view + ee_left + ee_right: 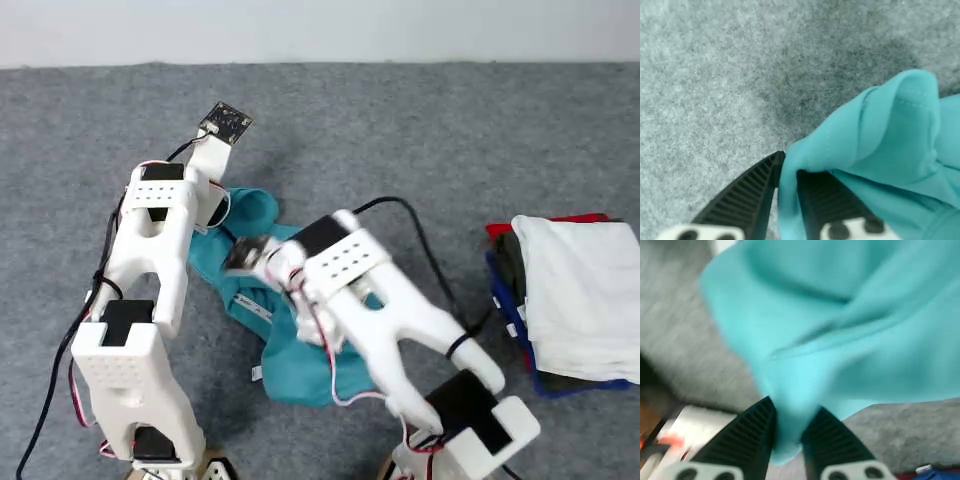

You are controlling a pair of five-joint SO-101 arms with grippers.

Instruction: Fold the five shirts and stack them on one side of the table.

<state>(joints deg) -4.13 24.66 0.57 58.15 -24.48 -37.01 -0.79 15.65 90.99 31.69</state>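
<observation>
The teal shirt [300,375] lies crumpled on the grey worktop [400,130] between the two arms, and both arms grip it. The left arm [150,260] has its jaws closed on a folded edge of the cloth at the far side of the heap, while the right arm [380,300] has its jaws pinched on a bunch of the same shirt nearer the middle. Well apart, at the worktop's edge on the right arm's side, sits a stack of folded shirts [585,290], a white one on top with red, dark and blue layers showing beneath.
</observation>
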